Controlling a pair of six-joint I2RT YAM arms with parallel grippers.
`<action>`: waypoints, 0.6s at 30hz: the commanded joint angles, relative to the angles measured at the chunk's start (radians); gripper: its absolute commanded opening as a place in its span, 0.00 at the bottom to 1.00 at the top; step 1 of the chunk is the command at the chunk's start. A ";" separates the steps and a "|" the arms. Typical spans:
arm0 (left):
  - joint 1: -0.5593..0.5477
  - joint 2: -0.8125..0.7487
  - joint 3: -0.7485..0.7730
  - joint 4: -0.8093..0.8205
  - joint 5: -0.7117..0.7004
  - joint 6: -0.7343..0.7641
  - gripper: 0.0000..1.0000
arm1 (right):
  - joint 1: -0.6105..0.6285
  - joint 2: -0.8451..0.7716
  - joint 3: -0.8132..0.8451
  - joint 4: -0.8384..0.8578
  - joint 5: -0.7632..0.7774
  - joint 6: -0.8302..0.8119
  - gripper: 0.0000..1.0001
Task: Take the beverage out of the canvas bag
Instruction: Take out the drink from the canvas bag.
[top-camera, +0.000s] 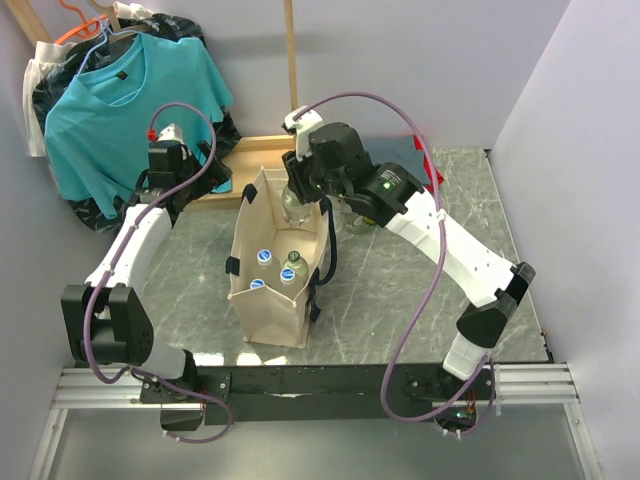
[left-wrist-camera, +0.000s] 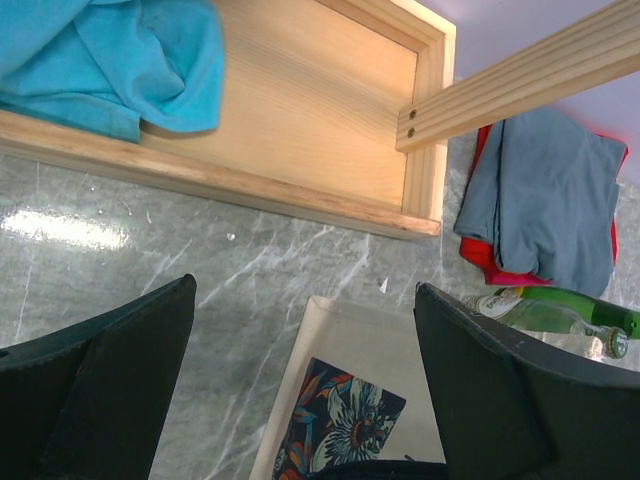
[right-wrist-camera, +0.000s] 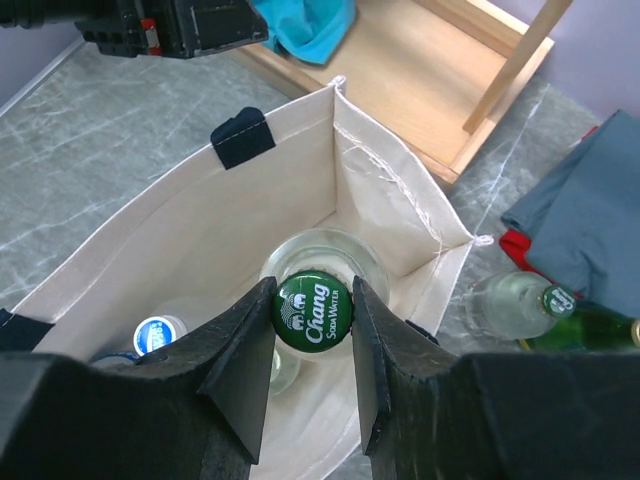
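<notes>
Glass bottle (right-wrist-camera: 305, 252): likely heavy, slippery, fragile; cap (right-wrist-camera: 312, 312) giving small hold.
Right claw (right-wrist-camera: 311, 300): clamping cap above bag's rim, lifting bottle out.
Left claw (left-wrist-camera: 305, 290): hanging wide.

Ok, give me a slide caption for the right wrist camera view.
Right gripper shut on the green-capped Chang bottle being lifted out of the open canvas bag, a blue-capped bottle beside it.

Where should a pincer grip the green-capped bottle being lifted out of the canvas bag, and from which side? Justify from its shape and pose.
Grip the green-capped bottle at its small round cap, from straight above: it hangs cap up, and the walls of the canvas bag block every side. The right pincer grips it there.
</notes>
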 joint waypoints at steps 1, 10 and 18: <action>-0.003 -0.046 -0.005 0.040 0.017 -0.006 0.96 | 0.001 -0.108 0.037 0.172 0.077 -0.022 0.00; -0.003 -0.045 0.001 0.045 0.034 -0.011 0.96 | 0.001 -0.143 0.003 0.198 0.163 -0.054 0.00; -0.007 -0.038 0.012 0.043 0.040 -0.011 0.96 | -0.001 -0.186 0.003 0.211 0.189 -0.074 0.00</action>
